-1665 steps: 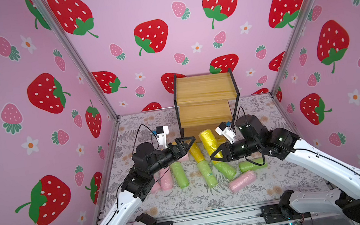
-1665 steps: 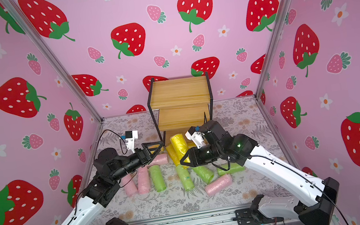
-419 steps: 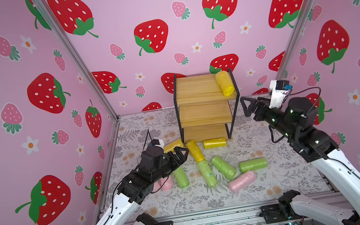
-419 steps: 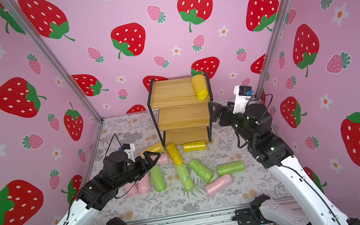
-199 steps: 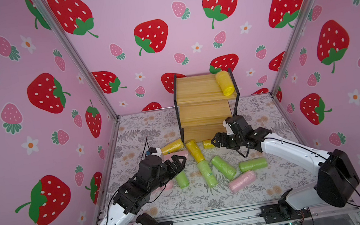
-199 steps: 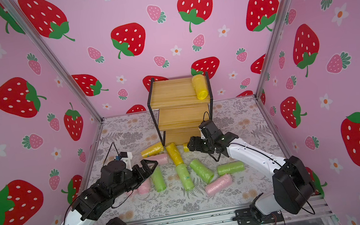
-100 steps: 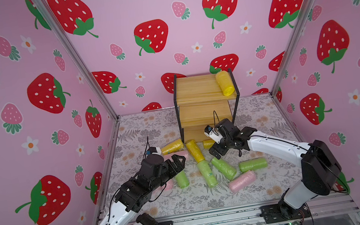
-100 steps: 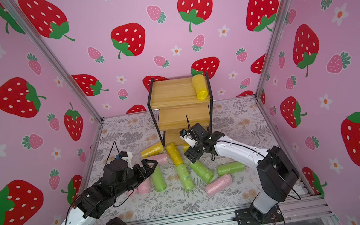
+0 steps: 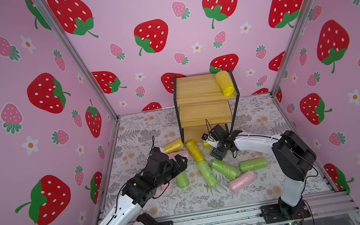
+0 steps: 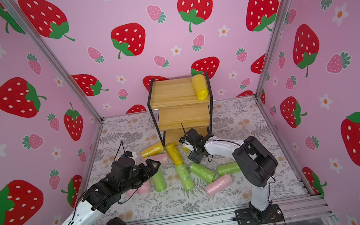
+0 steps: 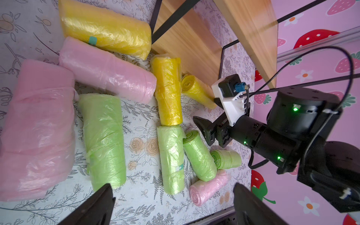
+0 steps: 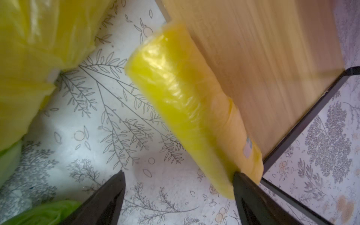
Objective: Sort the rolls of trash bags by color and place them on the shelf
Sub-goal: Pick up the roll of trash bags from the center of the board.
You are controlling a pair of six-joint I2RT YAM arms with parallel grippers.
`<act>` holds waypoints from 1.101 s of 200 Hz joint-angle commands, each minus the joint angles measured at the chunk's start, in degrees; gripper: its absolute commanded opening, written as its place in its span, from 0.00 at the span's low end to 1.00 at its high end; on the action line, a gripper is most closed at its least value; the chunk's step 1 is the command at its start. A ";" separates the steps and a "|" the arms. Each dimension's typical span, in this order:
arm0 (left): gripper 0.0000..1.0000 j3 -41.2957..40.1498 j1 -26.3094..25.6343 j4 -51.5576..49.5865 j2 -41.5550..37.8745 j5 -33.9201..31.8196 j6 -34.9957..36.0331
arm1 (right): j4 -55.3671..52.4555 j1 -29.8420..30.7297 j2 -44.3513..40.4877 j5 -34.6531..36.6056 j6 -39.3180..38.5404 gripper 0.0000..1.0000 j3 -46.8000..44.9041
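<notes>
The shelf (image 9: 200, 95) stands at the back, one yellow roll (image 9: 225, 82) lying on its top board. The other rolls of trash bags lie on the floor in front: yellow ones (image 9: 195, 150), green ones (image 9: 207, 173) and pink ones (image 9: 242, 181). My right gripper (image 9: 213, 148) is low at the shelf's foot, open. In the right wrist view a small yellow roll (image 12: 187, 109) lies against the bottom board (image 12: 263, 58), its near end at one fingertip (image 12: 247, 192). My left gripper (image 11: 173, 202) hovers open and empty over the left pink (image 11: 37, 126) and green (image 11: 103, 140) rolls.
Pink strawberry walls close in the floor on three sides. A metal rail (image 9: 214, 216) runs along the front edge. The shelf's black wire legs (image 12: 303, 126) stand right beside the small yellow roll. The right arm's elbow (image 9: 291, 154) rises over the floor's right part.
My right gripper has moved toward the shelf's foot and dropped down beside the small yellow roll. The left arm has come down lower.
</notes>
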 commanded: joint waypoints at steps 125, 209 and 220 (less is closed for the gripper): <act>0.96 0.22 -0.52 1.57 4.24 -0.25 0.71 | 6.20 -1.92 3.58 4.32 -5.82 0.91 2.60; 0.96 -0.10 -0.73 1.35 3.63 -0.34 0.42 | 4.23 -2.38 6.98 -3.59 -2.55 0.84 4.04; 0.96 -0.32 -0.86 1.26 3.19 -0.34 0.36 | 3.30 -2.45 5.75 -5.20 -1.03 0.80 3.68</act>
